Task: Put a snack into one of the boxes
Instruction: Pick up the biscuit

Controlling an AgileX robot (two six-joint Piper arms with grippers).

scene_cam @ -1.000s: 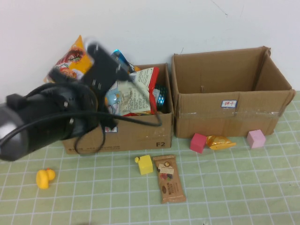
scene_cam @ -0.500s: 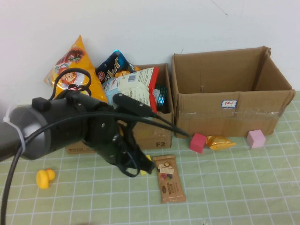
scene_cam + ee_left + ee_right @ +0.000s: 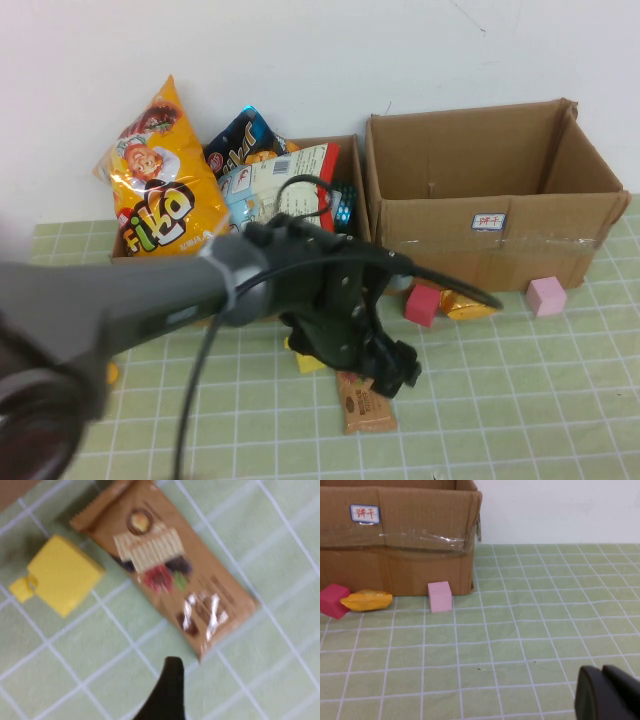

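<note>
A brown snack bar (image 3: pixel 366 408) lies flat on the green mat in front of the two boxes, with its far end hidden under my left gripper (image 3: pixel 393 367). In the left wrist view the bar (image 3: pixel 165 562) lies just beyond one black fingertip (image 3: pixel 170 680). The other finger is out of frame, so the left gripper is open and empty. The left box (image 3: pixel 300 290) is packed with snack bags. The right box (image 3: pixel 480 240) looks empty. My right gripper (image 3: pixel 607 695) is shut and empty, high over the mat to the right of the right box.
A yellow block (image 3: pixel 303 360) lies beside the bar and also shows in the left wrist view (image 3: pixel 60 575). A red cube (image 3: pixel 422 304), a gold packet (image 3: pixel 462 303) and a pink cube (image 3: pixel 546 296) lie along the right box's front. An orange chip bag (image 3: pixel 160 180) leans at the left.
My left arm has swung from above the left box down and to the right. Its gripper now hangs over the far end of the brown snack bar. The snacks have not moved.
</note>
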